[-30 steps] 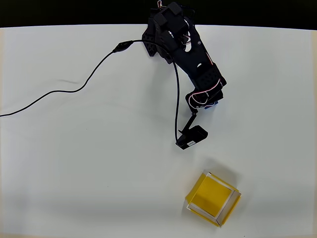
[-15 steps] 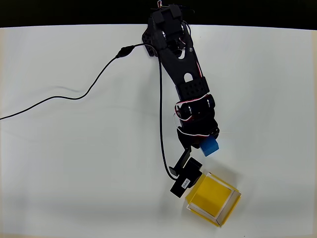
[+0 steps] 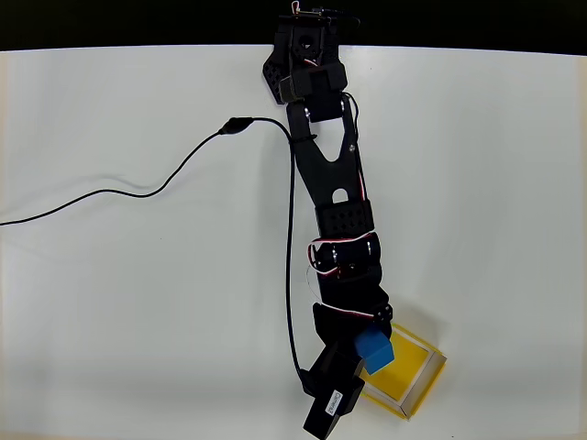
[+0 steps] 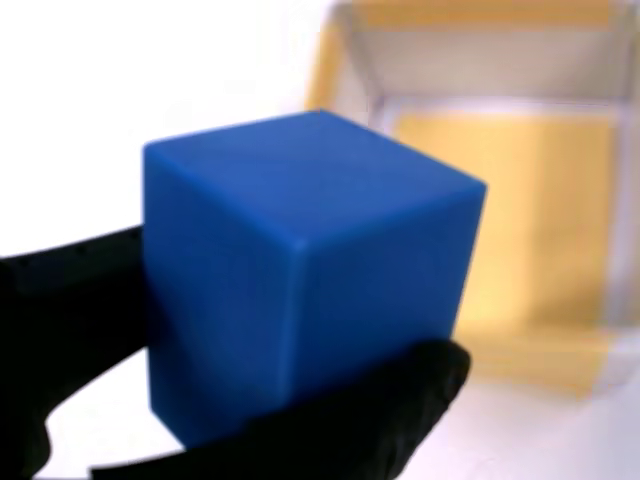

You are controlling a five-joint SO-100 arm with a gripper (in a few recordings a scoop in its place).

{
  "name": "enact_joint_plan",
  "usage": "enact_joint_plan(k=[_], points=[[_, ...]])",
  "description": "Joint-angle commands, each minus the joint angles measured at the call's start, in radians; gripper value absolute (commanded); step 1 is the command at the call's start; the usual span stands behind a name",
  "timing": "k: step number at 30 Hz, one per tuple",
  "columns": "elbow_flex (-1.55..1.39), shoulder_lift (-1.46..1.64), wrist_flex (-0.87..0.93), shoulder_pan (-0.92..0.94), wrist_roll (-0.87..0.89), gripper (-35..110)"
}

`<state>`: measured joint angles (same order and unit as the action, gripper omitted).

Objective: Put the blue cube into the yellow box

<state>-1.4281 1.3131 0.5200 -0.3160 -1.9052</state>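
Observation:
The blue cube hangs above the left part of the yellow box, held by my black gripper, which is shut on it. The arm stretches from the table's far edge down to the box. In the wrist view the blue cube looms large between the black fingers, with the yellow box blurred behind it to the right. The box's left corner is hidden under the arm in the overhead view.
A black cable runs from the arm across the left of the white table. The wrist camera block hangs over the table just left of the box. The table's far edge meets a dark background.
The arm has stretched out from near its base towards the box, carrying the blue cube from the table's middle to a spot over the box's left part.

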Motion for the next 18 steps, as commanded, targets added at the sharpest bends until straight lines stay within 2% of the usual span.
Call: enact_joint_plan(k=[1,18], points=[[0.219,0.009,-0.092,-0.023,-0.005,17],[0.430,-0.357,-0.290,-0.051,0.080,19]])
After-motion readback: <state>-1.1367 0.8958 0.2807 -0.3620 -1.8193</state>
